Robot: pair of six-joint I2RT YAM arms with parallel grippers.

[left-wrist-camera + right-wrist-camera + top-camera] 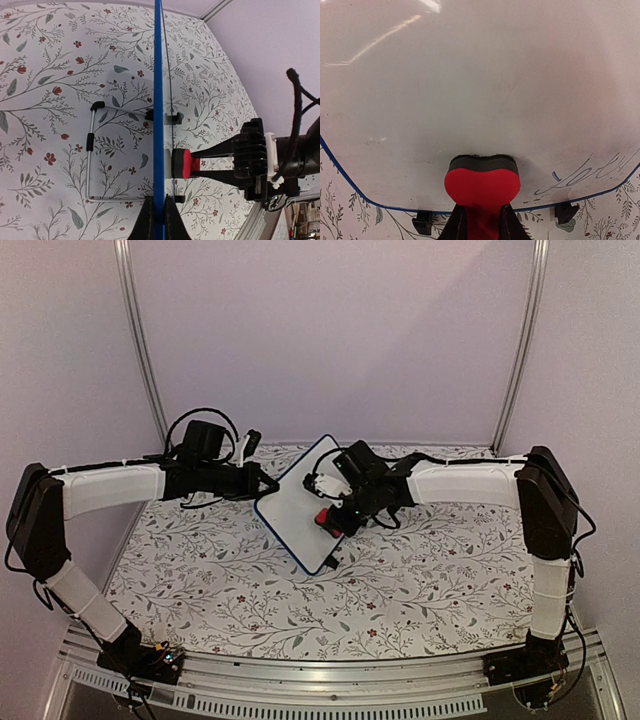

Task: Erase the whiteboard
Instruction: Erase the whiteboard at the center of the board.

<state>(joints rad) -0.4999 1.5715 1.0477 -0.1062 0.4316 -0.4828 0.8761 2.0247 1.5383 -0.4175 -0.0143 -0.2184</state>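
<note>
- We see the whiteboard (300, 505) at the far middle of the floral tabletop (400, 590), between the two arms. It is propped up tilted, and a wire stand (89, 150) shows behind it.
- The left gripper (159, 220) is clenched on the board's blue-framed edge. We judge it is bracing the board so that wiping pressure doesn't tip or slide it.
- The right gripper (481, 222) is grasping a red eraser (481, 185). The eraser's dark felt side is pressed flat against the writing face, low and near the middle.
- From the left wrist view the board is edge-on, with the eraser touching its face from the right. The two arms work opposite sides: one holds, one wipes.
- Most of the surface looks clean. A line of cursive handwriting (592, 172) remains at the lower right corner, just above one of the black feet (565, 212).
- A faint smudge also sits at mid-left.
- We judge the task is mostly done. The next stroke needs to go sideways toward that corner, keeping the felt flat.
- Risk: pushing near the corner could twist the board in the left grip.
</note>
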